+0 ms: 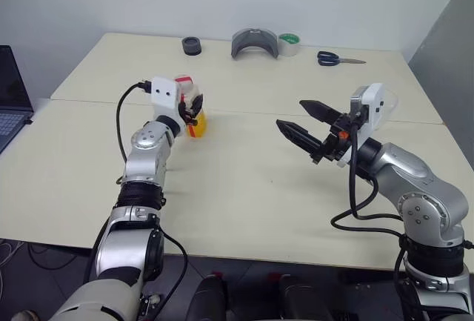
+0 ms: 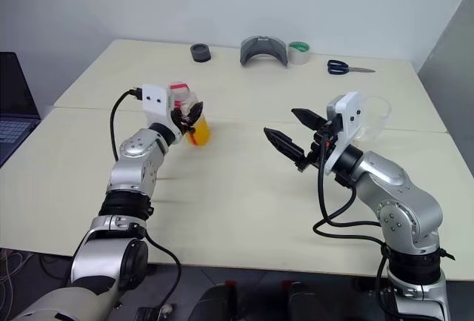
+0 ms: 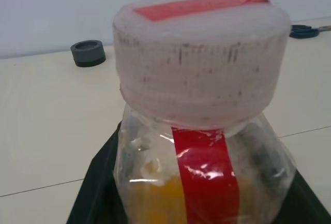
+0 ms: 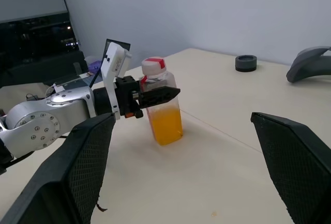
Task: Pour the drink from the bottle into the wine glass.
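Right wrist view: the bottle [image 4: 163, 106] is pinched by the left claw [image 4: 155, 95] below its cap. The right claw [image 1: 305, 128] is spread, empty. The bottle should be lifted upright.

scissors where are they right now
In the left eye view the scissors lie at the table's far right edge, just right of the tape roll.

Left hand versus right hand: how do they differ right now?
The left hand is closed around the bottle, which stands on the table half full of orange drink; the right hand is open and holds nothing. The left hand sits low, at the bottle's upper body; the right hand hangs above the table, apart from the bottle. Both have two black fingers and point roughly level.
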{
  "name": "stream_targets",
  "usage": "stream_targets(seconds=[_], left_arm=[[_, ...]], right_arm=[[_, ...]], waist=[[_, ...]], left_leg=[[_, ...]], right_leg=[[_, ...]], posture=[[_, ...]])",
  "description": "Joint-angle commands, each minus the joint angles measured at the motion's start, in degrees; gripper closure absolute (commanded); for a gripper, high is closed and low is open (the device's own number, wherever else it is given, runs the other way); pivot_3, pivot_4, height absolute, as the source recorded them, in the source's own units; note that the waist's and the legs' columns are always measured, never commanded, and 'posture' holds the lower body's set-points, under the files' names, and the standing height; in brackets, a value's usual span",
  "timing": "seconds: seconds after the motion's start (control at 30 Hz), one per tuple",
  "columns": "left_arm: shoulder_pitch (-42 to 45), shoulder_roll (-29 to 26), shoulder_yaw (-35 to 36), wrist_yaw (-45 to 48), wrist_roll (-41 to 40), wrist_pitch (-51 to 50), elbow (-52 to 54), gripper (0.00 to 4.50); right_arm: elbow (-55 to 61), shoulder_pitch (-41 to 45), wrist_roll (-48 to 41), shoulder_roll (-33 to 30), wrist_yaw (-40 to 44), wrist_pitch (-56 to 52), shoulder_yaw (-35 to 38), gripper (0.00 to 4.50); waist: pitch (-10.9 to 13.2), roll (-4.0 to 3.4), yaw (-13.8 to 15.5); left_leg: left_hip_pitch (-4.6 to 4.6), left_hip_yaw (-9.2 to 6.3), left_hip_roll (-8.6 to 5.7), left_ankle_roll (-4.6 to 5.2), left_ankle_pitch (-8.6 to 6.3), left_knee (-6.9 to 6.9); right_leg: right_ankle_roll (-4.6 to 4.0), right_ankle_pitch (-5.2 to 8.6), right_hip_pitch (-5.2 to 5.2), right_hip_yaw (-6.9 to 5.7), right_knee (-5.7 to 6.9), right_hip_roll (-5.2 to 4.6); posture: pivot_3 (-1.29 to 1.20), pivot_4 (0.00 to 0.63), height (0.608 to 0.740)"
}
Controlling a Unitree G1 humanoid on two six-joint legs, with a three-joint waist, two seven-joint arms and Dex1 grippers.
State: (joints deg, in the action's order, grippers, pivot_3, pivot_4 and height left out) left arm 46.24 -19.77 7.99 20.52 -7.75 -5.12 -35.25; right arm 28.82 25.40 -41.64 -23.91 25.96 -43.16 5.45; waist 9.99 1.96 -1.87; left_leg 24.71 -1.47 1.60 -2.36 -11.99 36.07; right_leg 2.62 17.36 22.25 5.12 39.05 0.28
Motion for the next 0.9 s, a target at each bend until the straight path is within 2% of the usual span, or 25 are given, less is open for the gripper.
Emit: stream_targets(seconds=[0.03,0.17,0.33,0.63,0.9], left_arm=[[2.17,-0.09,0.57,-0.27,-0.34,1.49,0.83,2.72],[2.21,-0.17,0.55,-0.36,-0.39,0.91,1.56,2.72],[0.99,-0.81,-0.92,1.34,-0.48,-4.07,7.8,2.72],[-2.3,-0.13,-9.38,17.43,-7.36,-19.37,26.71,2.72],[-2.01,-0.5,-13.75,26.27,-10.95,-23.69,32.5,2.72]], right_arm=[[1.14,0.89,-0.24,-0.36,0.04,0.96,0.41,0.0],[0.99,0.97,-0.16,-0.27,0.15,0.99,0.16,0.0],[0.6,1.83,0.22,-0.43,0.03,0.99,0.08,0.0],[-6.59,9.61,3.61,-0.33,2.86,1.49,-4.38,0.0],[-11.09,14.37,4.18,2.36,2.91,1.03,-5.02,0.0]], waist=[[0.0,0.0,0.0],[0.0,0.0,0.0],[0.0,0.0,0.0],[0.0,-0.01,0.0],[0.0,-0.02,-0.1]], left_leg=[[0.0,0.0,0.0,0.0,0.0,0.0],[0.0,0.0,0.01,0.0,0.0,0.0],[0.02,-0.02,0.01,0.0,0.0,0.01],[0.03,-0.02,0.04,-0.02,0.01,0.03],[0.02,-0.02,0.04,-0.01,0.01,0.04]], right_leg=[[0.0,0.0,0.0,0.0,0.0,0.0],[-0.01,0.0,0.0,0.0,0.01,0.0],[-0.01,0.0,0.01,-0.01,0.02,0.0],[-0.01,0.0,0.03,-0.03,0.05,-0.04],[-0.02,-0.01,0.04,-0.02,0.07,-0.04]], posture=[[0.0,0.15,0.74],[0.0,0.15,0.74],[0.0,0.15,0.74],[0.0,0.15,0.74],[0.0,0.15,0.74]])
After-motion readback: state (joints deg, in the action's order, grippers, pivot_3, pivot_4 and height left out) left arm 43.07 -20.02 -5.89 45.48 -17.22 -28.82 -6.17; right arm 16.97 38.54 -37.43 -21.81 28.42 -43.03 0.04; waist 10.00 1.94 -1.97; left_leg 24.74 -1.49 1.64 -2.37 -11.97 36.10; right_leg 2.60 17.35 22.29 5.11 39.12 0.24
